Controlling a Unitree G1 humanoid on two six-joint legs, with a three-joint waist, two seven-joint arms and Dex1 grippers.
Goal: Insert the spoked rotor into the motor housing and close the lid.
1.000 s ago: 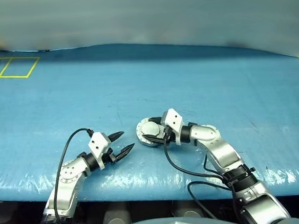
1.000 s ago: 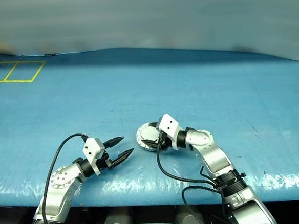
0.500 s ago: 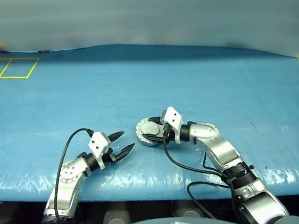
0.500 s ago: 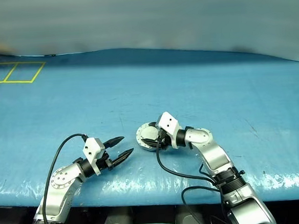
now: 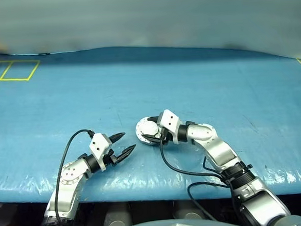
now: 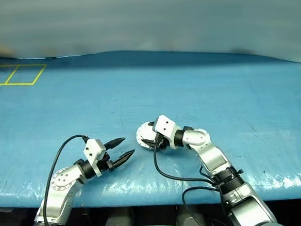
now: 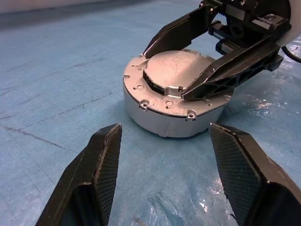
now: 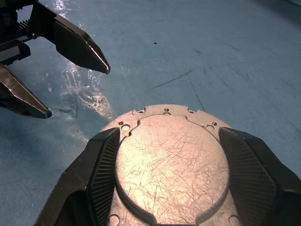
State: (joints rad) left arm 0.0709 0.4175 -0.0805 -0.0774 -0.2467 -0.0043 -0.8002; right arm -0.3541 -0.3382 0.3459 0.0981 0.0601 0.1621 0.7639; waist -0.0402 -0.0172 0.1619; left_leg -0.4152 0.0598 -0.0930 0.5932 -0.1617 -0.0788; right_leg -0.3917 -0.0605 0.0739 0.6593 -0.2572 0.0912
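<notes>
The motor housing (image 7: 169, 117), a short round silver cylinder, stands on the blue table cover. Its plain grey lid (image 7: 176, 70) lies on top, with a thin dark gap under one edge. My right gripper (image 8: 168, 135) reaches over the housing from the right. One of its black fingers (image 7: 221, 70) lies against each side of the lid. My left gripper (image 5: 129, 140) hovers just left of the housing, open and empty, pointing at it. The spoked rotor is hidden from view.
The blue plastic cover (image 5: 216, 87) stretches wide on all sides of the housing. Yellow tape squares (image 5: 10, 68) mark the far left corner. The table's front edge (image 5: 161, 187) runs close below both grippers. Black cables (image 5: 180, 168) trail from each wrist.
My right wrist has eased slightly leftward over the housing, its fingers still beside the lid. The left gripper and the housing have stayed put.
</notes>
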